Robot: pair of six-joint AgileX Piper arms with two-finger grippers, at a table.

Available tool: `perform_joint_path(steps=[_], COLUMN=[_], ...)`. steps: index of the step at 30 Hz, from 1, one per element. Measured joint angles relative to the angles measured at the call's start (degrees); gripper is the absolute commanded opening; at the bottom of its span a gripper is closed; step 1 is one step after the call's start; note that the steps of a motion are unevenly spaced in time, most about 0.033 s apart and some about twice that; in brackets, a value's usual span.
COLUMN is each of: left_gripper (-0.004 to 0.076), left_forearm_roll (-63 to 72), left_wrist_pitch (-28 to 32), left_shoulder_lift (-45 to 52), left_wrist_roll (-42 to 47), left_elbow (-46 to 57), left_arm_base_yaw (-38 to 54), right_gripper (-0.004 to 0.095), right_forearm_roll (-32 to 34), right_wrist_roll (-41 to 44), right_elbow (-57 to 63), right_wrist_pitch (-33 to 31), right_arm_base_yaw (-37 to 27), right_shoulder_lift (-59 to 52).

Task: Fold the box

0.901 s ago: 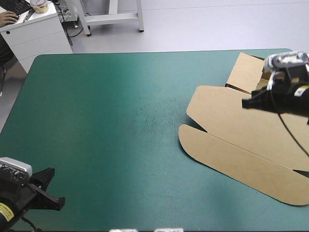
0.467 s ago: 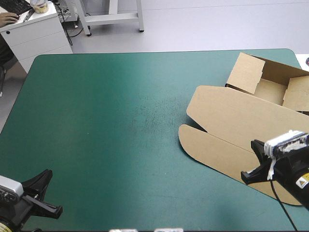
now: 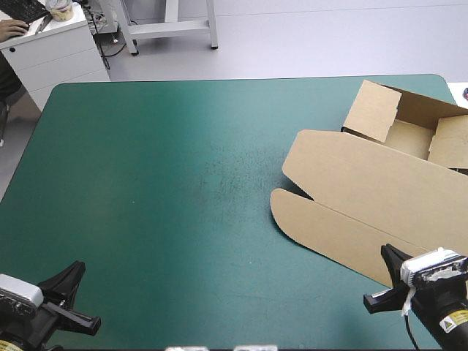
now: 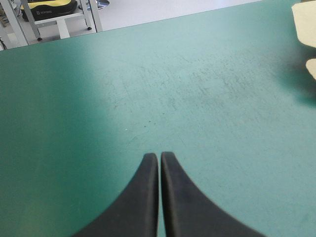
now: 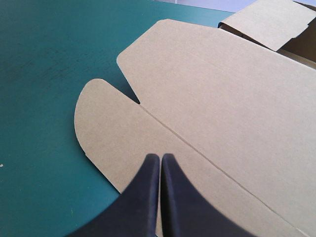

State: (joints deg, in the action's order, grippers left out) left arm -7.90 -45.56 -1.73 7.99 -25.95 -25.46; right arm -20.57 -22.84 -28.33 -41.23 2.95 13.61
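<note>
Right hand (image 5: 160, 157), black fingers pressed together and empty, is pulling back from the far tray end to the near edge of the brown cardboard box (image 3: 365, 186). The box is lying flat-lidded on the right of the teal-green table (image 3: 168, 183), so folding seems paused. Left hand (image 4: 159, 155) is idling closed, near left.

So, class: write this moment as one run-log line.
box: walls up, lid flat | left hand: shut, over bare cover | right hand: shut, over lid's flap

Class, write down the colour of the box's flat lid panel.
Plain brown, no pattern: the flat brown board lid shows best in the right wrist view.
</note>
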Motion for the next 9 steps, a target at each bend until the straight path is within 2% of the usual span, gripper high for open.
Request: perform_joint_path(steps=[5, 9], left_gripper=[-0.0003, -0.0003], left_forearm_roll=[-0.5, -0.7], left_wrist_pitch=[0.0, 0.2], left_shoulder_lift=[0.0, 0.0], left_wrist_roll=[0.0, 0.0], left_elbow=[1.9, 1.9], left_arm_base_yaw=[0.0, 0.0], right_gripper=[-0.0005, -0.0005], right_forearm_roll=[0.9, 4.8], right_wrist_roll=[0.8, 5.3], right_elbow=[3.7, 5.0], right_wrist_pitch=[0.4, 0.4], right_arm_base_yaw=[0.0, 0.0], right_shoulder_lift=[-5.4, -9.6])
